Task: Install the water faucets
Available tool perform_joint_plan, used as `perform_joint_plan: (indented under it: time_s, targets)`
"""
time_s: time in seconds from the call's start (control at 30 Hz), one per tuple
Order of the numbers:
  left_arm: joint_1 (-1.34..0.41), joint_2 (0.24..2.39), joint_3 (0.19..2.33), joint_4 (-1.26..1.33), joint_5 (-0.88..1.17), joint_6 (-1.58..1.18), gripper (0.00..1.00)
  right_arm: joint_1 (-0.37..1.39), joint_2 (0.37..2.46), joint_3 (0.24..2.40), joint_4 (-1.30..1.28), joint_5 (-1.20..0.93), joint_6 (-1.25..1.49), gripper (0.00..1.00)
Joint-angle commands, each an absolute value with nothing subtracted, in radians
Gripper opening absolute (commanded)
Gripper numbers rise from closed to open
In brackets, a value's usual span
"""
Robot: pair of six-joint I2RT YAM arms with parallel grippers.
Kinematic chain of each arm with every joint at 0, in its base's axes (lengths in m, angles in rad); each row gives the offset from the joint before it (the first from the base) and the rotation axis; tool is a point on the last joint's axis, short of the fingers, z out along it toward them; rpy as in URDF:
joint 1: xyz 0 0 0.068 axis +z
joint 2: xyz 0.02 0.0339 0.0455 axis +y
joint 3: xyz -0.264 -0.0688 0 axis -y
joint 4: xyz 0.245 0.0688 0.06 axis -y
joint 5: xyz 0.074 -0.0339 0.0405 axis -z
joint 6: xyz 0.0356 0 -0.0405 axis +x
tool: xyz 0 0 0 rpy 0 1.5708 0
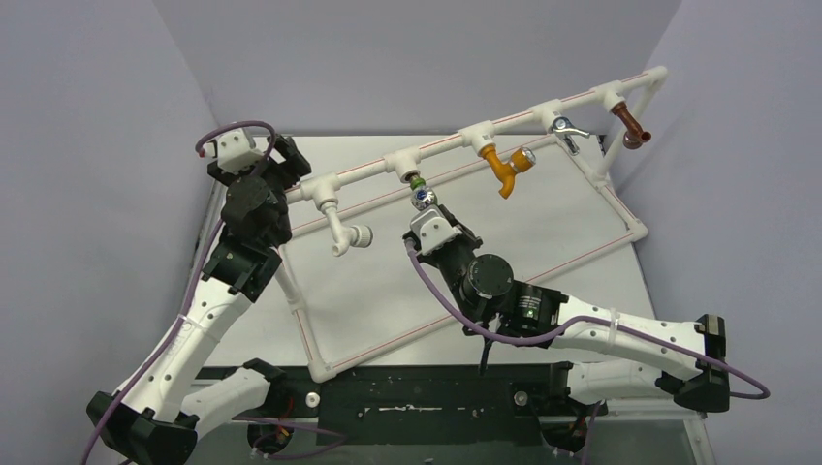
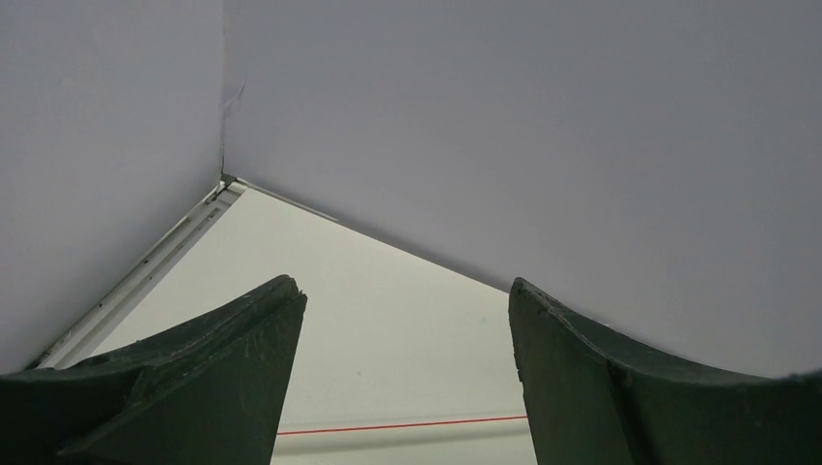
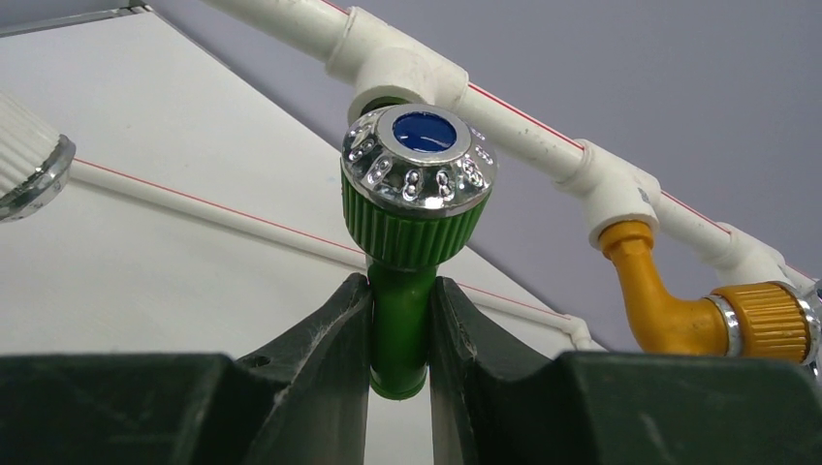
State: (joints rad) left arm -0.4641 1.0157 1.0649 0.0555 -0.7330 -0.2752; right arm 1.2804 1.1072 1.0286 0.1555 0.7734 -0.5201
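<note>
**Green faucet gripped at the pipe rail**

The white desk (image 1: 465, 281) carries a long white pipe frame with red stripes (image 1: 441, 145). Its raised rail runs across the far half of the desk, from the far left corner towards the far right corner.

Five faucets hang from the rail's tees. From left to right they are a white plastic faucet (image 1: 341, 232), a green plastic faucet, an orange plastic faucet (image 1: 504, 167), a silver metal faucet (image 1: 565, 131) and a brown faucet (image 1: 632, 126).

Between the white and orange ones, the bright green plastic faucet (image 3: 417, 184) sits with its chrome, blue-centred cap just under a tee. The right claw (image 3: 400, 286) is clenched on its stem.

The left claw (image 2: 407, 291) is near the far left corner, spread wide and grasping nothing.
</note>
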Motion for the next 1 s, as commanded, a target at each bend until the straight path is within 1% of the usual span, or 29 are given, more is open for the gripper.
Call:
perform_joint_plan:
  time_s: [0.0, 0.8, 0.97]
  targets:
    - [-0.482, 1.046, 0.980, -0.203, -0.768, -0.272, 0.75, 1.275, 1.104, 1.086, 0.177, 0.751, -0.496, 0.00]
    - [-0.491, 1.041, 0.974, -0.201, -0.763, -0.266, 0.75, 1.274, 1.155, 1.104, 0.215, 0.765, -0.526, 0.00]
    - [-0.494, 1.039, 0.972, -0.200, -0.750, -0.266, 0.75, 1.255, 1.163, 1.105, 0.215, 0.736, -0.482, 0.00]
